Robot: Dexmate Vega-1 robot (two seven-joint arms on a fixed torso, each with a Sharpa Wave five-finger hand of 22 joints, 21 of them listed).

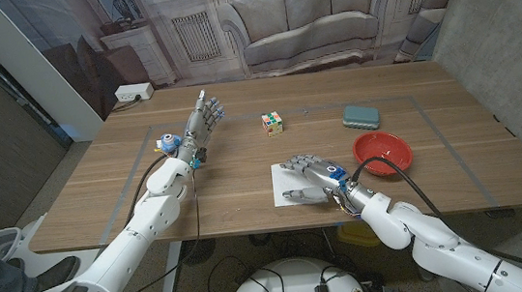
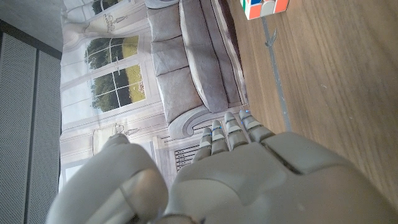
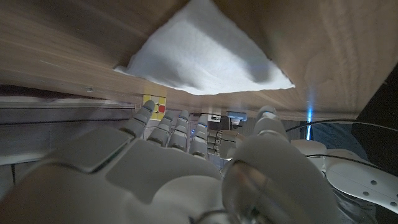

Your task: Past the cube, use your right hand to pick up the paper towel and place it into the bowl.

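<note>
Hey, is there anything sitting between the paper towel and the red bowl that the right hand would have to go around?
Nothing visible. The paper towel lies under the right hand, and bare table separates it from the red bowl. The cube and teal object sit farther back, off that path.

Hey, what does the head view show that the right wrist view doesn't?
Head view alone: the red bowl, the teal sponge-like block, and the left hand raised with fingers apart, holding nothing. Right wrist view alone: a close look at the paper towel's rumpled surface. Both share the paper towel, the cube, the wooden table and the right hand, open over the towel.
</note>
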